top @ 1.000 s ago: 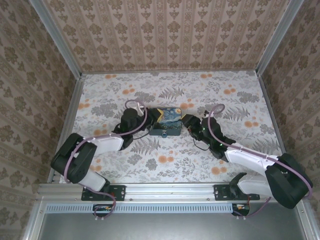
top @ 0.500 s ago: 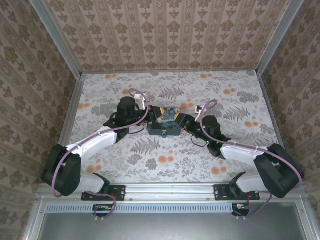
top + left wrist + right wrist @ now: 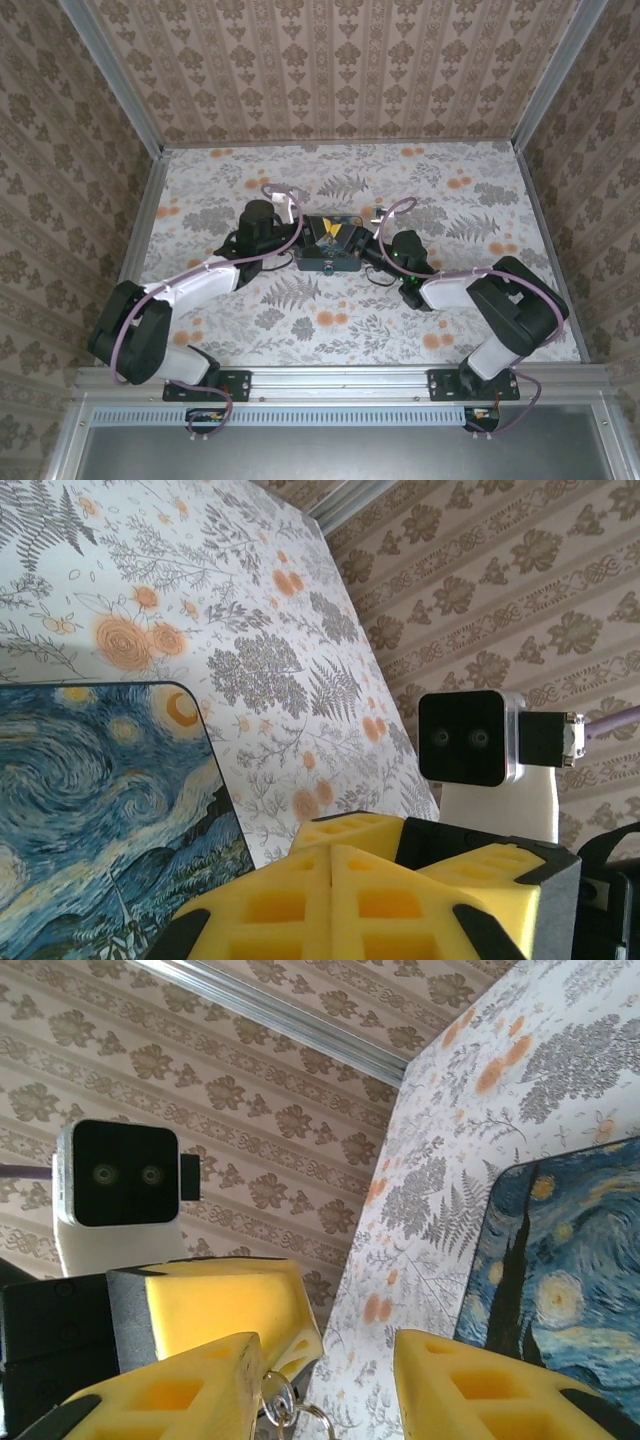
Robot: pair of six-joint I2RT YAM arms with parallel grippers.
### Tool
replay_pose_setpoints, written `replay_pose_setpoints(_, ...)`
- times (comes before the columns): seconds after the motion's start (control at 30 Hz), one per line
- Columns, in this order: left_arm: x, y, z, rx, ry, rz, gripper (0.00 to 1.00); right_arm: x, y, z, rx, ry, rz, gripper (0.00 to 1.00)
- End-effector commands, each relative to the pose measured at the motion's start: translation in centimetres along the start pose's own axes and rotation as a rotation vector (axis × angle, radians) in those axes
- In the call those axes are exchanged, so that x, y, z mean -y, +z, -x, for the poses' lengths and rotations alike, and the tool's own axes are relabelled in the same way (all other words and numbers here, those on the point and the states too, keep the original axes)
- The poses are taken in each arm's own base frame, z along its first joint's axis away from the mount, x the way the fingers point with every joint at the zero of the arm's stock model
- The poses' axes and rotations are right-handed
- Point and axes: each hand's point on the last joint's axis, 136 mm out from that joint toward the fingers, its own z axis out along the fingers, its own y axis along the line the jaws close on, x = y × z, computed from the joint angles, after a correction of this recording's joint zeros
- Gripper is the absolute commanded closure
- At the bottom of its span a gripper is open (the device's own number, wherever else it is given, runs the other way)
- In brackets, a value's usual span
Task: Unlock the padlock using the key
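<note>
My left gripper (image 3: 322,233) is over the starry-night box (image 3: 328,256), its yellow pads (image 3: 300,880) pressed shut. A silver key (image 3: 279,1407) on a ring hangs at that gripper's tip (image 3: 240,1305), the blade hidden between the pads. My right gripper (image 3: 346,237) meets it tip to tip. Its jaws (image 3: 330,1352) stand open, one finger (image 3: 195,1385) touching the key ring, the other (image 3: 470,1385) well apart. A tiny dark padlock (image 3: 328,268) sits at the box's front face, too small to show detail.
The box lid (image 3: 90,800) fills the lower left of the left wrist view. The flowered table (image 3: 330,320) stretches in front of the box and behind it. Patterned walls (image 3: 340,60) enclose the table on three sides.
Both grippers have come together over the box, the left from the left, the right from the right. The right jaws have narrowed around the left gripper's tip.
</note>
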Motion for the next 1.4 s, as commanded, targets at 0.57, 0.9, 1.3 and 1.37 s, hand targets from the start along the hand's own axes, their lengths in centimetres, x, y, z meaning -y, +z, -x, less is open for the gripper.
replay_pose_setpoints(0.57,0.4,0.8,1.4,0.133,-0.162,-0.092,1.00,-3.0,0.5,0.0,0.026,0.013,0.132,0.66)
replay_pose_setpoints(0.9,0.7,1.2,1.2,0.138,-0.169,-0.091,1.00,-2.9,0.7,-0.1,0.020,0.025,0.133,0.77)
replay_pose_setpoints(1.3,0.2,1.1,0.9,0.115,-0.186,-0.044,1.00,-1.1,-0.2,0.1,0.023,0.028,0.077,1.00)
replay_pose_setpoints(1.37,0.0,0.8,1.1,0.111,-0.186,-0.019,0.86,-0.8,-0.4,0.1,0.013,0.016,0.052,1.00)
